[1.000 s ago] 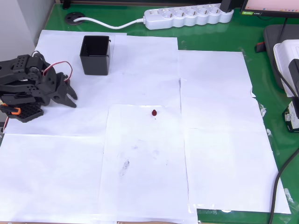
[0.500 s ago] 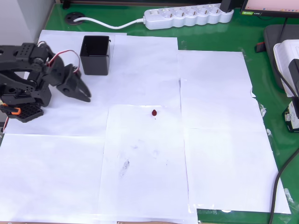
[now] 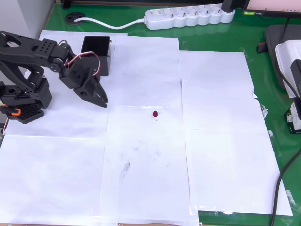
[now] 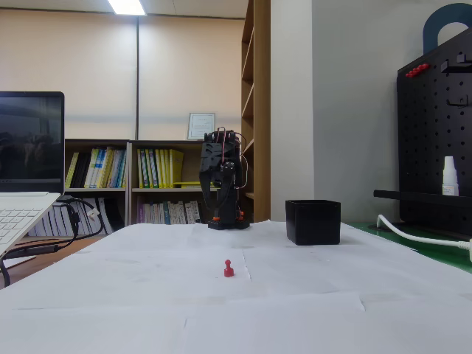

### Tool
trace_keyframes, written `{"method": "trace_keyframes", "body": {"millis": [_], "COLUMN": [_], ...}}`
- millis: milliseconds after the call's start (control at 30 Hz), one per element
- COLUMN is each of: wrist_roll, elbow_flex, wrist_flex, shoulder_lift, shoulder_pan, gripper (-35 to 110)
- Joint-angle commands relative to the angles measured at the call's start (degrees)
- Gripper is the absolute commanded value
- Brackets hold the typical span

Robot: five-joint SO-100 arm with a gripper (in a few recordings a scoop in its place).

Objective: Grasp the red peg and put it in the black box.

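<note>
Across the green table (image 3: 221, 37) lie overlapping sheets of white paper (image 3: 216, 155), and everything of the task sits on them. At the left of the overhead view the black arm (image 3: 33, 52) reaches from its base out over the paper, its gripper (image 3: 99, 100) pointing down and to the right; in the fixed view the arm (image 4: 223, 181) stands at the far end of the paper, facing the camera. From above, the two finger tips lie close together with at most a thin gap between them, nothing held and nothing touched, though whether they meet outright cannot be told. Just behind the wrist in the overhead view stands the black box (image 3: 97, 52), open-topped and upright; the fixed view shows the box (image 4: 313, 221) to the right of the arm. Well apart from the gripper, near the middle of the paper, the red peg (image 3: 155, 113) stands alone, and in the fixed view the peg (image 4: 228, 269) is upright in the foreground.
</note>
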Motion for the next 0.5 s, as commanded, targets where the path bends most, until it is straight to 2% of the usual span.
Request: {"method": "trace_keyframes", "body": {"millis": [0, 133, 333, 400, 467], "wrist_roll": [-0.4, 0.4, 1.0, 0.3, -0.2], "elbow_flex": [4.0, 2.0, -10.1, -10.1, -7.3], "wrist_flex": [-6.2, -16.1, -48.9, -49.9, -43.0], "shoulder_lift": [3.6, 6.7, 10.7, 11.5, 11.3], "shoulder_pan": [0.4, -0.7, -2.4, -2.3, -1.8], "gripper": [1, 2, 0, 0, 0]}}
